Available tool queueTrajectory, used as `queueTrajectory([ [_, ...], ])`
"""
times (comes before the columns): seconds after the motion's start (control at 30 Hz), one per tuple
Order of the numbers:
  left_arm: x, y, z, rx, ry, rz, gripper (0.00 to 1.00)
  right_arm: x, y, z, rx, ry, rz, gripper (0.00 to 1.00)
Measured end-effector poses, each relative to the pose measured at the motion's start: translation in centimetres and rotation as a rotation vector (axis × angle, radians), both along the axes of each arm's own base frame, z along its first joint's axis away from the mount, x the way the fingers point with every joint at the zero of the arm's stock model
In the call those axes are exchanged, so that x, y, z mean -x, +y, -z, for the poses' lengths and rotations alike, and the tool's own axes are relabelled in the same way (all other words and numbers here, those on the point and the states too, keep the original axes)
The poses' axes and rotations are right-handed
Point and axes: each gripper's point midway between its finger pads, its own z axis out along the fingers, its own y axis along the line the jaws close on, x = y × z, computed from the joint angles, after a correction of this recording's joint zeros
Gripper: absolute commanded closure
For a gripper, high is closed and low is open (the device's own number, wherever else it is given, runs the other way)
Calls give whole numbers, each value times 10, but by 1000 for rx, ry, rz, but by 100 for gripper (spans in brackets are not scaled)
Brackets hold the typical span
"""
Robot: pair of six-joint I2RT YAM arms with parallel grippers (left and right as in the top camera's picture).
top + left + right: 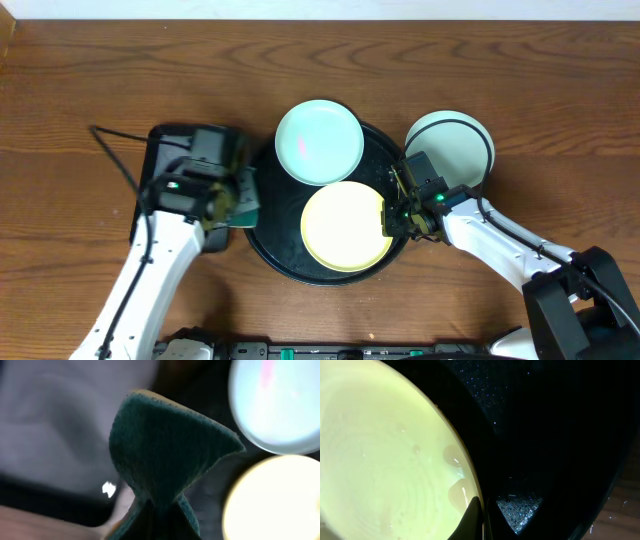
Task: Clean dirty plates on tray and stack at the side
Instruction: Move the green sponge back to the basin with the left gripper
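The round black tray [264, 236] holds a pale aqua plate [319, 141] at its back, with a pink smear on it, and a pale yellow plate [345, 226] at its front. A second aqua plate [450, 148] lies on the table right of the tray. My right gripper [392, 212] is shut on the yellow plate's right rim [395, 460], one finger on top of it. My left gripper [236, 197] is shut on a green sponge [165, 445] at the tray's left edge, with both tray plates [277, 405] blurred beyond it.
A smaller black rectangular tray [165, 140] lies under the left arm, left of the round tray. A thin black cable [112, 150] runs over the table to its left. The tray's black floor [545, 425] fills much of the right half of the right wrist view.
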Motion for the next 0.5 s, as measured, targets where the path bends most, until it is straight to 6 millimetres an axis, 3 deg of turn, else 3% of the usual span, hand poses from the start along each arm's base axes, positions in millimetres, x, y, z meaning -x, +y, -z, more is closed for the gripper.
queueTrajectory([
  [0.23, -5, 58, 0, -43, -3, -116, 92, 0, 0, 0, 0, 0, 0, 98],
  [0.5, -28, 80, 8, -60, -60, -156, 92, 0, 0, 0, -1, -2, 0, 98],
])
